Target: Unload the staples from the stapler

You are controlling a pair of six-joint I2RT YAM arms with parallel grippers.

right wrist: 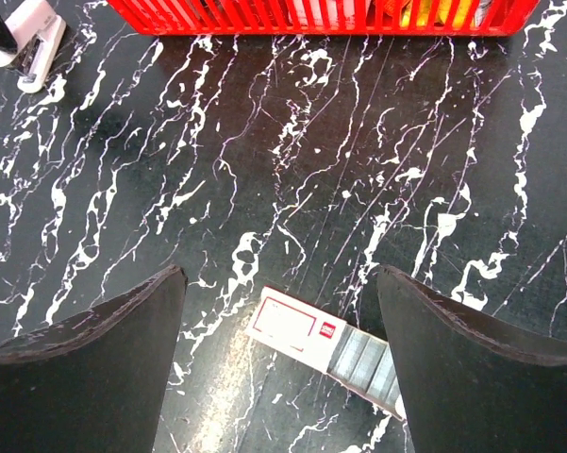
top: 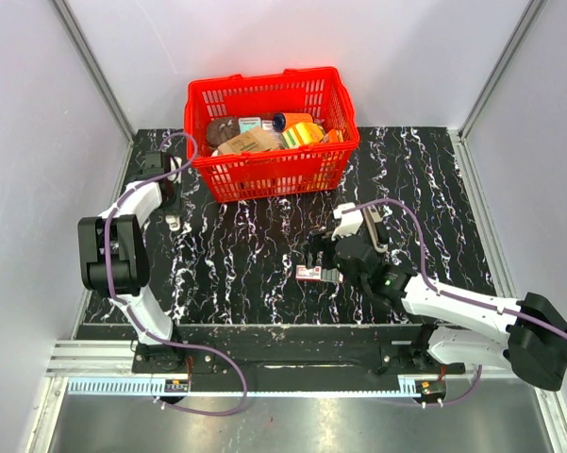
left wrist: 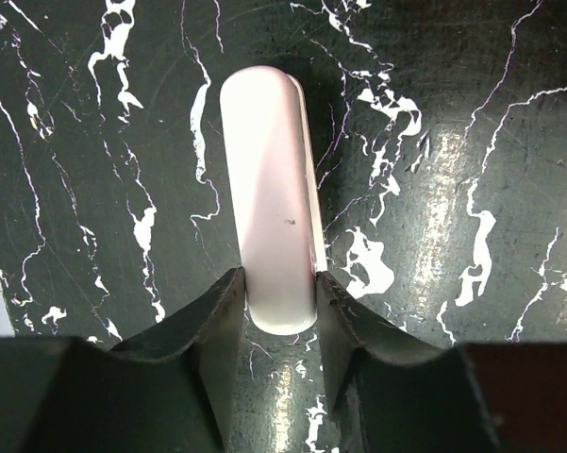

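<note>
Left gripper (left wrist: 278, 276): the jaws are closed on the stapler (left wrist: 269, 189), one finger (left wrist: 217, 321) pressed against each long side of its near end. The stapler lies flat on the black, white-veined table (left wrist: 472, 142), its rounded cream-white top facing the left wrist camera and its far end pointing straight away from the fingers. Right gripper (right wrist: 278, 274): the jaws stand wide apart and hold nothing. It hangs above the table. On the surface between its fingers, nearer the right one, lies a flat red-and-white box (right wrist: 292, 326), tilted, with a grey strip of staples (right wrist: 368, 363) projecting from its right end. In the top view, the stapler is at the left side of the table, just below the left front corner of the red basket (top: 264, 90). It is well apart from the box, which lies near the table's centre under the right gripper. The basket stands at the far edge of the table and contains assorted boxes and packets.
</note>
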